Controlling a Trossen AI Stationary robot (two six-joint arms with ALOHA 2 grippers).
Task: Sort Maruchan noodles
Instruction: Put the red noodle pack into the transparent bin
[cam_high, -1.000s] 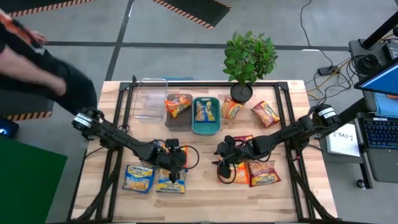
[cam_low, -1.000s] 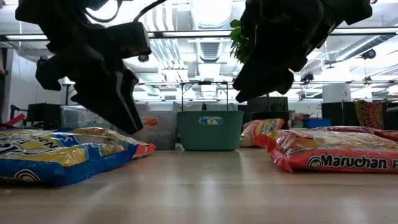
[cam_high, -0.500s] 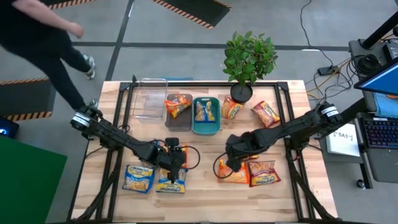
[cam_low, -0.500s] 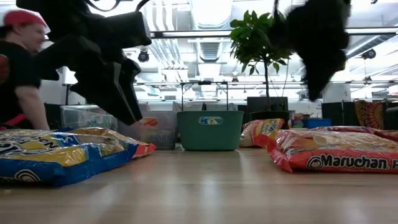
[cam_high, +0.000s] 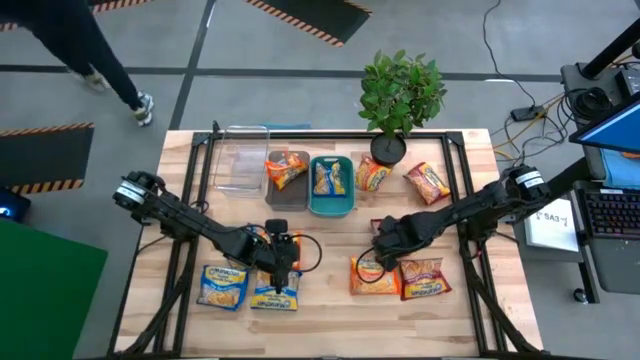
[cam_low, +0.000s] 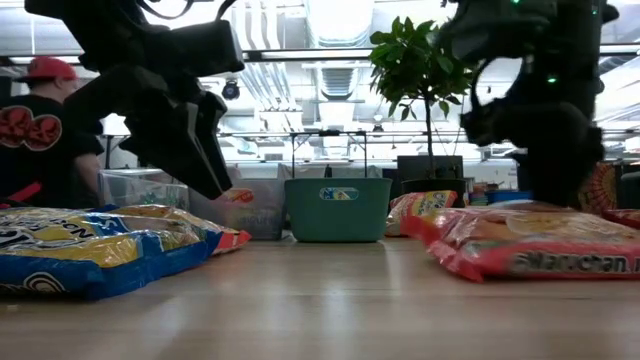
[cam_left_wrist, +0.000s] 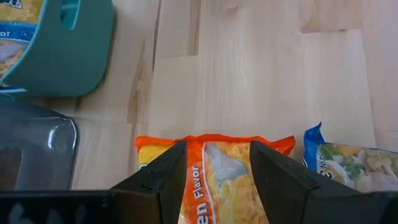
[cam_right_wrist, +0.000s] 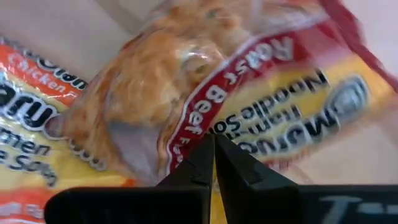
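On the worktop (cam_high: 330, 300), the grey bin (cam_high: 287, 180) and teal bin (cam_high: 331, 186) at upper centre each hold a packet; the rest lie loose. The left claw (cam_left_wrist: 214, 180) gapes over an orange packet (cam_left_wrist: 214, 186); the right claw (cam_right_wrist: 214, 163), fingers closed together, presses a red packet (cam_right_wrist: 249, 93).

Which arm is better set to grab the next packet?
Left, probably. The left gripper hangs over the orange packet, fingers open astride it. The right gripper has its fingers closed over the red packet, apparently gripping nothing.
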